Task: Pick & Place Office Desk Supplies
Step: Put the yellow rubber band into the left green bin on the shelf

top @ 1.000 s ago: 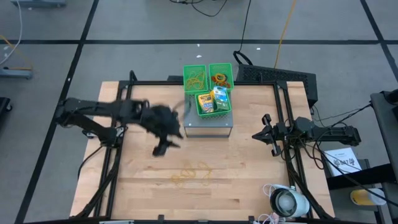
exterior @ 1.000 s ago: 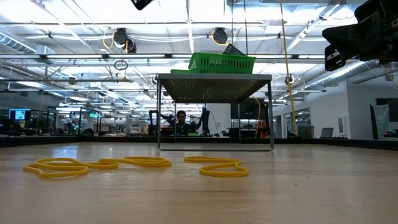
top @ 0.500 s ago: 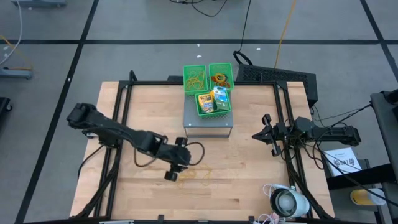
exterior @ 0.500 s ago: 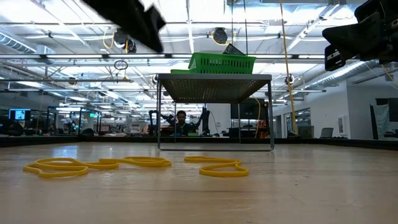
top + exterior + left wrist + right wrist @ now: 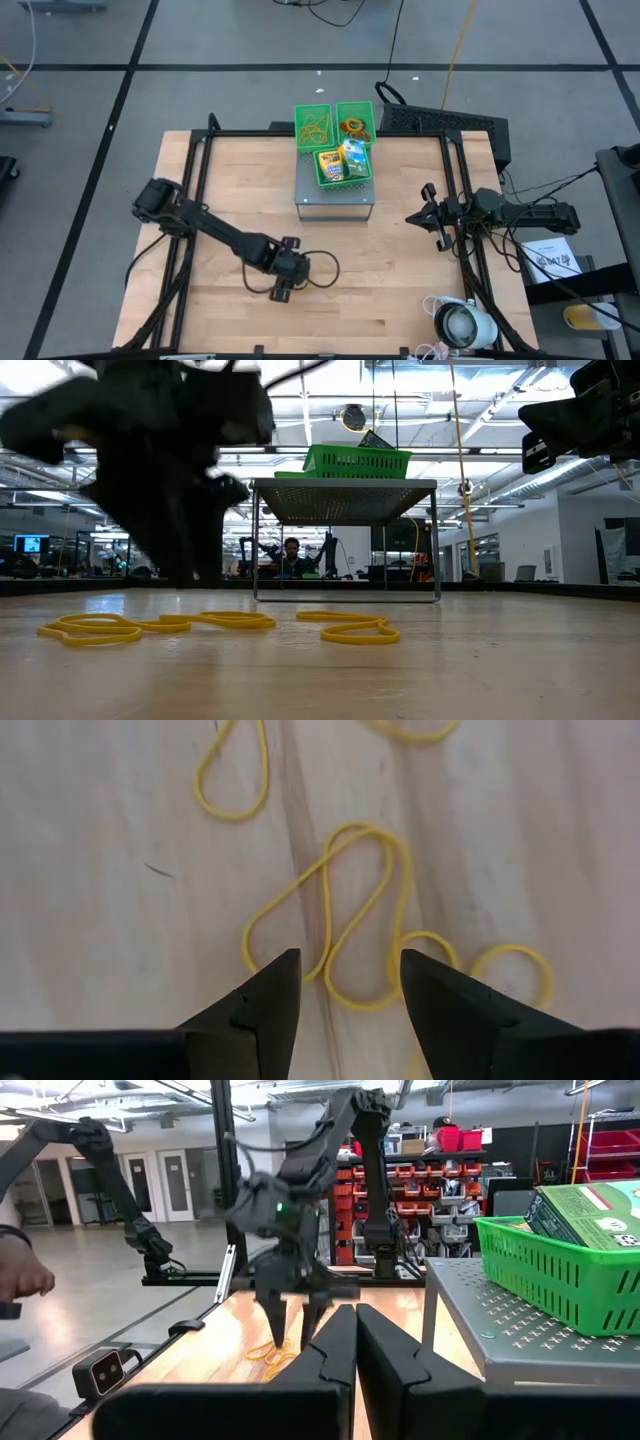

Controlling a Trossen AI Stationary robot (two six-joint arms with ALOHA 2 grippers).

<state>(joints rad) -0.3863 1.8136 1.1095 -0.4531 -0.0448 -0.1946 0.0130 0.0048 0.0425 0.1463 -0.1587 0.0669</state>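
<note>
Loose rubber bands lie on the wooden table, near its front middle. The left gripper hangs directly above them, its spread fingers flanking one loop. Behind them, at the table's back middle, stands a raised metal stand carrying the mesh bins, which hold a crayon box and a packet. The right gripper waits at the table's right edge, and a round device sits at the front right corner.

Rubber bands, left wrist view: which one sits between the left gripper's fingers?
The big pinched double-loop band, straight ahead of the open left gripper. The other loops lie farther off or to the sides.
</note>
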